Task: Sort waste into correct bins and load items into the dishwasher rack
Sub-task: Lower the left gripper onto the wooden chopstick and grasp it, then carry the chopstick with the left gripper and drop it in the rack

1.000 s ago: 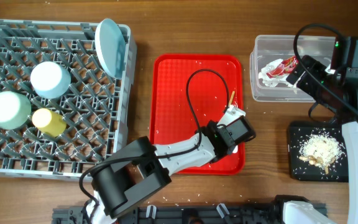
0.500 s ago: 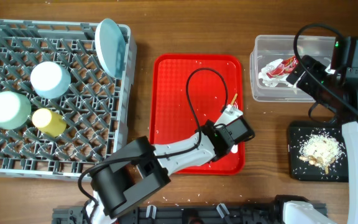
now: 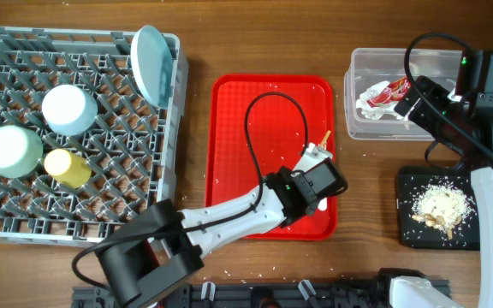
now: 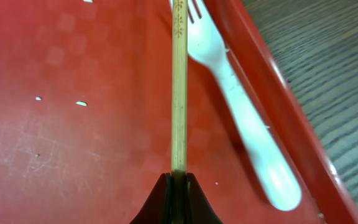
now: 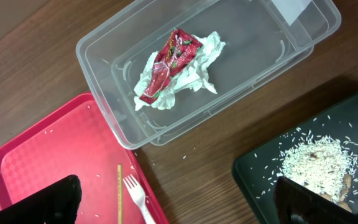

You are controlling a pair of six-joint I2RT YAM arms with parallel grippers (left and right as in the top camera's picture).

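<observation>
Chopstick (image 4: 178, 93) clamped in shut left fingers (image 4: 160, 208), just beside fork (image 4: 241, 124); right fingers (image 5: 48, 202) spread, empty. Next, likely: lift toward rack (image 3: 58, 32).

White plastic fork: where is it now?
In the left wrist view, the fork lies on the red tray by its right rim, just right of the chopstick pinched in the left gripper.

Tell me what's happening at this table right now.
The left fingers are shut on the end of the wooden chopstick over the red tray, with the white fork lying beside it. The right fingers hang open near the clear tub, which holds the wrapper, and the black tray, which holds the rice. The plate, two bowls and cup sit in the rack.
</observation>
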